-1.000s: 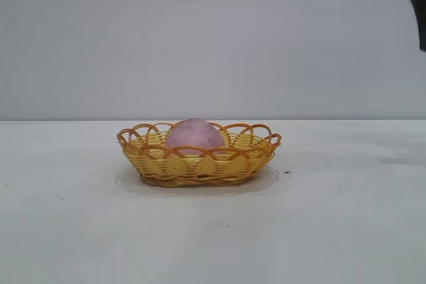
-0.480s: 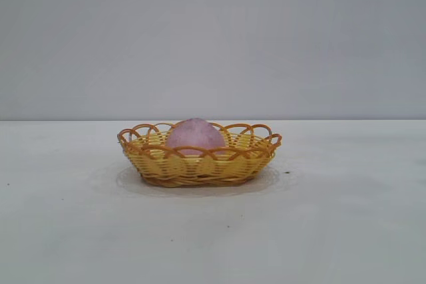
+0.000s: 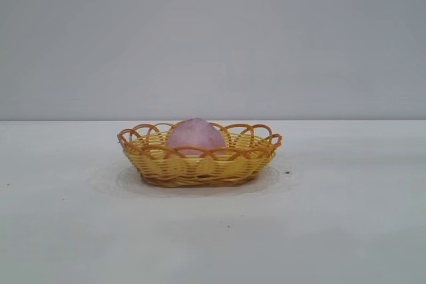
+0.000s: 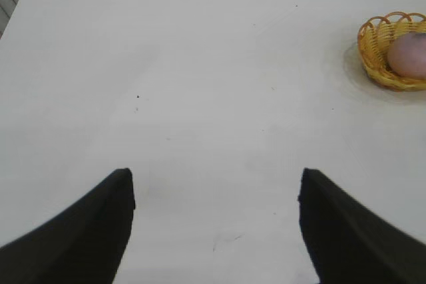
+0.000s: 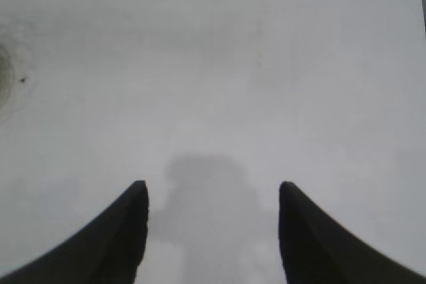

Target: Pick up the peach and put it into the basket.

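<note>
Peach [image 3: 194,135] in basket [image 3: 200,164] (mid-table) | claws open, empty

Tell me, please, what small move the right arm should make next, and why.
Probably just finish pulling back to rest. The peach already sits inside the basket, and the right gripper is open and empty over bare table, nothing between its fingers. The left gripper is open too, off to the side.
</note>
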You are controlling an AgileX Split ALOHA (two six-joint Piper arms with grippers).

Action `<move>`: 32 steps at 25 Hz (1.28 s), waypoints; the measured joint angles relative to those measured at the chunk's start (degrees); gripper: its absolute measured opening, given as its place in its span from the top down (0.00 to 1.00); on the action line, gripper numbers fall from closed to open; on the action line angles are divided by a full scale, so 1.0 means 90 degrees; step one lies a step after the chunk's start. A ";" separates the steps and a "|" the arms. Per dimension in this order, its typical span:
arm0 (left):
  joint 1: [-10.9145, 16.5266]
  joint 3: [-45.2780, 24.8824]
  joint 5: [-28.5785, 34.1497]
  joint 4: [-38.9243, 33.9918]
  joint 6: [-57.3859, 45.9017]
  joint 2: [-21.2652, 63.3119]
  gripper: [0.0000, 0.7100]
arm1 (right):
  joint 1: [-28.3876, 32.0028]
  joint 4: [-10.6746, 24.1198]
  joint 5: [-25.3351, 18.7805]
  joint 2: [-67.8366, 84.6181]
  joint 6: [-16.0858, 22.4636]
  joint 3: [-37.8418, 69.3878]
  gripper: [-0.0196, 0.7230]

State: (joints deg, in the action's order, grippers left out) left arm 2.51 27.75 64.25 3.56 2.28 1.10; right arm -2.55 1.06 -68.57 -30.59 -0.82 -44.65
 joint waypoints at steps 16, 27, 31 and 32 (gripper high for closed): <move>0.0000 0.0000 0.0000 0.0000 0.0000 0.0000 0.35 | 0.0000 -0.0434 0.0321 0.3316 0.0012 0.1844 0.49; 0.0000 0.0000 0.0000 0.0000 0.0000 0.0000 0.35 | 0.0000 -0.0434 0.0347 0.3502 0.0012 0.1844 0.49; 0.0000 0.0000 0.0000 0.0000 0.0000 0.0000 0.35 | -0.0107 -0.0444 0.0347 0.3502 0.0012 0.1844 0.49; 0.0000 0.0000 0.0000 0.0000 0.0000 0.0000 0.35 | -0.0159 -0.0444 0.0347 0.3502 0.0012 0.1844 0.49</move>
State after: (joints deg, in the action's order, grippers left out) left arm 2.51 27.75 64.25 3.56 2.28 1.10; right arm -3.98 -2.94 -65.44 0.93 -0.72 -28.06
